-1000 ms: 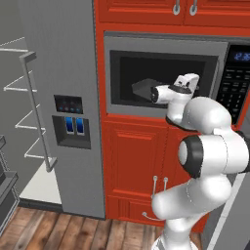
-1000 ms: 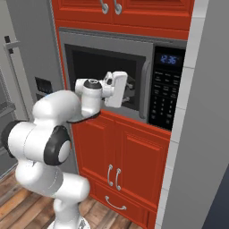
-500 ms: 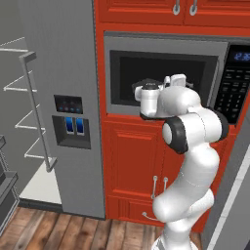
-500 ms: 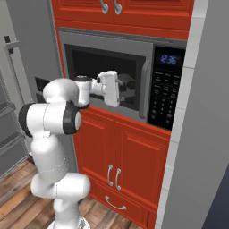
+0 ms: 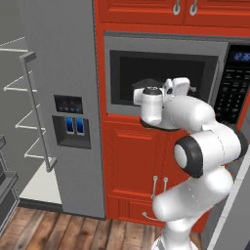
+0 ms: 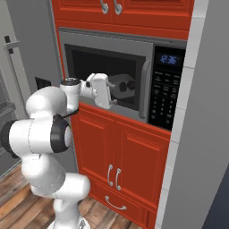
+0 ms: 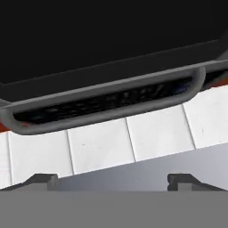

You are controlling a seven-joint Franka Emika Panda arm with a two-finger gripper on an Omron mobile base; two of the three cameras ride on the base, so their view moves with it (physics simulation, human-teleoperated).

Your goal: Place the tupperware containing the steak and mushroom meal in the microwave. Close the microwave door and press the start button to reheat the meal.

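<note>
I'm holding my gripper [image 7: 111,179] w/ jaws spread wide, gripping nothing; the two dark tips are sitting far apart at the bottom of the hand view, facing a grey bar handle [image 7: 107,103] and a white tiled wall [image 7: 147,138]. My hand is hovering in front of the wide grey built-in microwave [image 5: 166,44], near the lower part of its opening. Inside the dark cavity, a shallow dark grey tupperware tray [image 6: 123,86] is sitting. Black keypad panel w/ blue display [image 6: 166,89] is to the right; red cabinet doors [image 6: 118,156] below.
</note>
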